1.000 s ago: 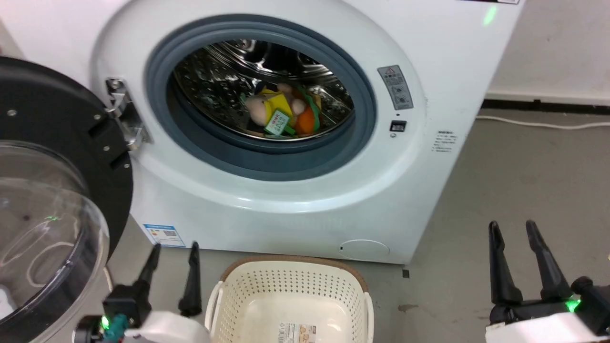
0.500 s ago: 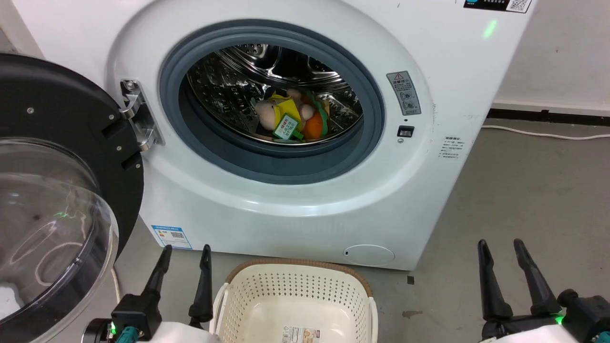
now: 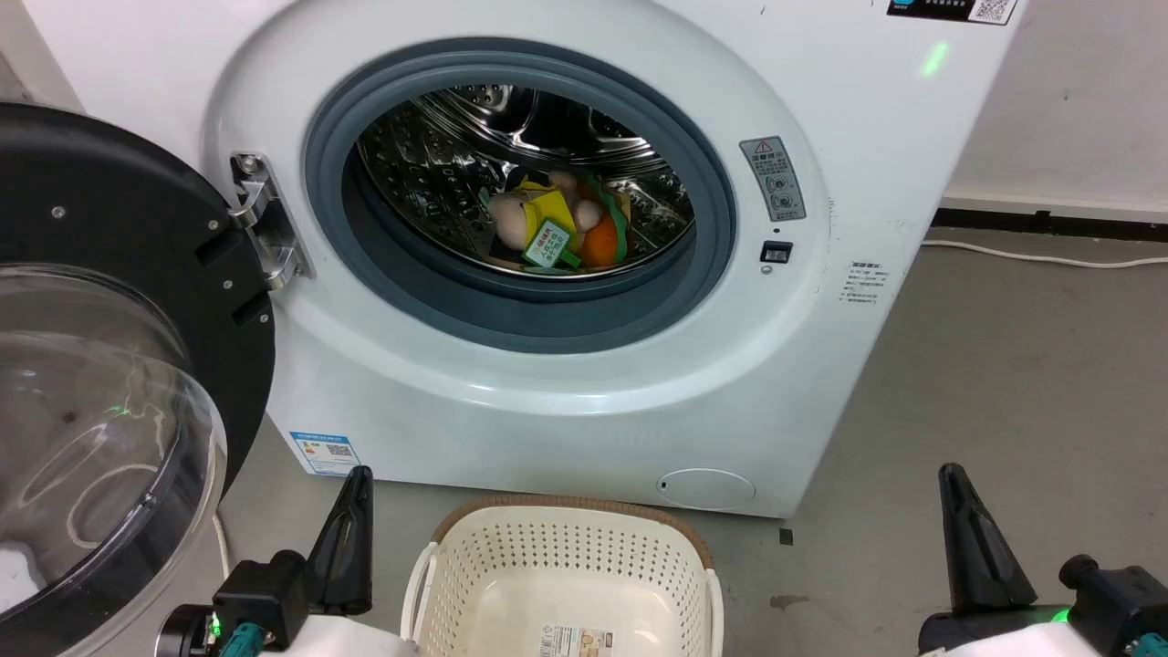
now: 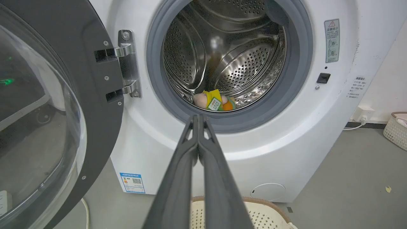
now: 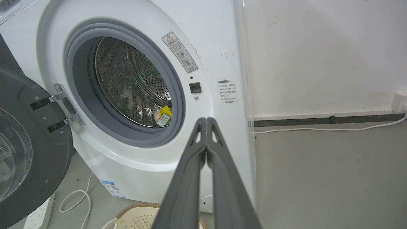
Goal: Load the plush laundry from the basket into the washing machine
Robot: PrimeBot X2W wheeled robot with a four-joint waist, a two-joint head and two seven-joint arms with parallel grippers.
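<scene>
- Left gripper: fingers pressed together, holding nothing, just left of the basket.
- Right gripper: fingers together too, holding nothing, well right of it.
- Toy lies on the drum bottom inside the washer, whose door is open.

This is a bare laundry or utility corner, more test room than lived-in home: a white front-loading washing machine stands against a plain white wall on a scuffed grey concrete floor. To the right of the washing machine, a black skirting strip runs along the foot of the wall with a loose white cable beside it, and further right are a wall socket and a pale woven basket. To its left, under the open door, a white power strip lies on the floor, and just in front of the machine stands a cream perforated basket.
</scene>
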